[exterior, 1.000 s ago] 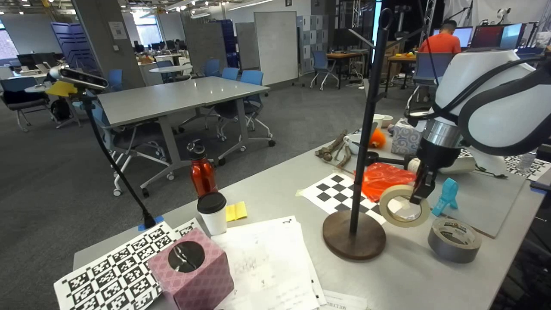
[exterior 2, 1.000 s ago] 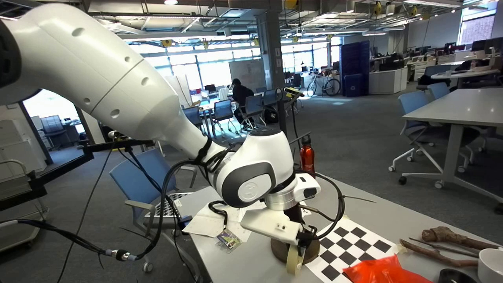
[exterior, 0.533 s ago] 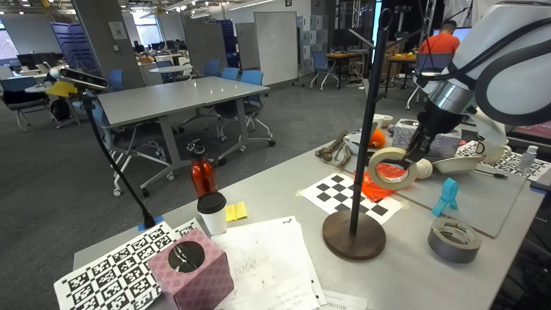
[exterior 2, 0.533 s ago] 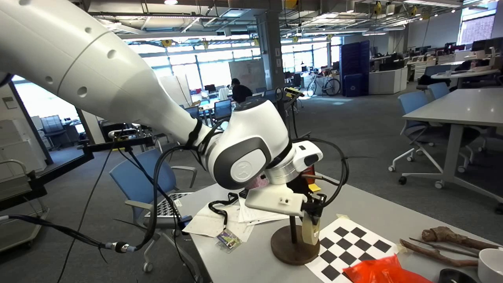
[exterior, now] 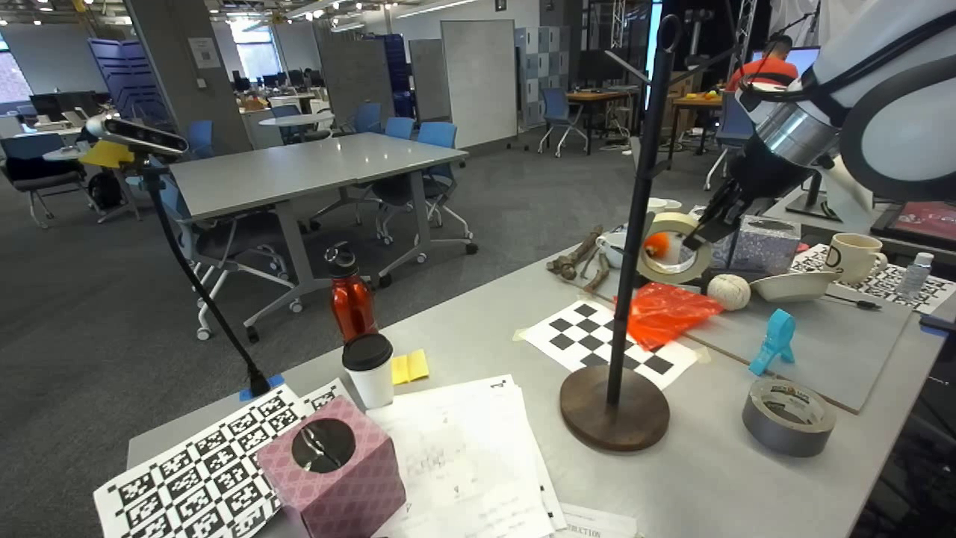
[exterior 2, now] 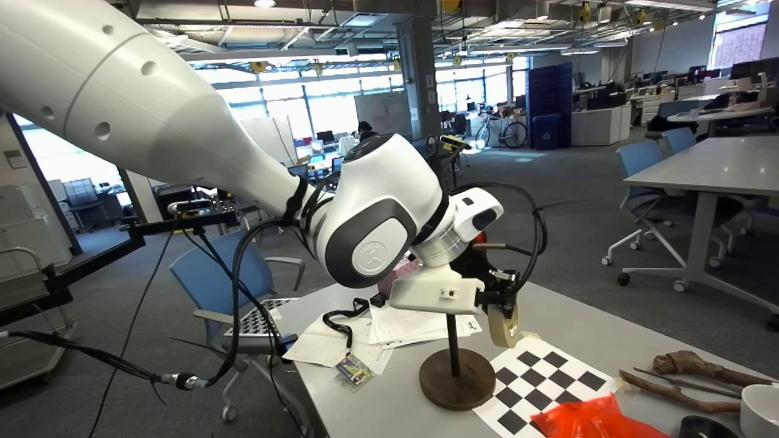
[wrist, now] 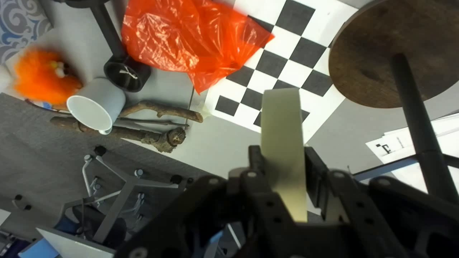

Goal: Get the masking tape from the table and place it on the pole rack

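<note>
The masking tape (exterior: 676, 277) is a cream-beige ring held in the air above the table (exterior: 702, 478). My gripper (exterior: 694, 240) is shut on the ring's rim, with one finger through its hole. In the wrist view the tape (wrist: 281, 125) stands edge-on between the fingers (wrist: 256, 157). The tape also shows in an exterior view (exterior 2: 503, 331), above the checkerboard sheet. The pole rack, a black pole (exterior: 633, 224) in a round brown base (exterior: 615, 418), stands beside the tape. In the wrist view its base (wrist: 369, 71) and pole (wrist: 417, 118) are right of the gripper.
A grey tape roll (exterior: 788, 418) and a blue clamp (exterior: 775, 342) stand near the rack. An orange-red bag (exterior: 665, 314), sticks (wrist: 154, 138) and a white cup (wrist: 96, 104) lie beyond. Thin arms (exterior: 627, 66) stick out from the pole's upper part.
My gripper has lifted the masking tape from near the table to well above it and tilted. In the exterior views it rises beside the pole. The pole rack has not moved.
</note>
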`<action>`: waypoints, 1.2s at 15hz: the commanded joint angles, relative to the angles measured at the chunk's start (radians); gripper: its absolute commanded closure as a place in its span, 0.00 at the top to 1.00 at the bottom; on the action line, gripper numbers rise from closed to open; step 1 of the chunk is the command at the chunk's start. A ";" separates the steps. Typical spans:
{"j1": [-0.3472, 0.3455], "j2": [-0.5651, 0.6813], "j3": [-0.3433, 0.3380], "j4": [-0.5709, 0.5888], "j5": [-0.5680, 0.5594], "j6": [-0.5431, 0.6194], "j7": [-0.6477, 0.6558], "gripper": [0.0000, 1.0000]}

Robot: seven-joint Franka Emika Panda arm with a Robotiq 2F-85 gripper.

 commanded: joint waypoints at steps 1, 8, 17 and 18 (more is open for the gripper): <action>0.002 -0.024 -0.013 -0.017 -0.007 0.076 0.014 0.08; 0.000 -0.039 0.002 -0.036 0.010 0.185 0.003 0.08; -0.017 -0.078 0.068 -0.106 0.039 0.246 -0.014 0.08; -0.018 -0.084 0.076 -0.113 0.042 0.250 -0.014 0.08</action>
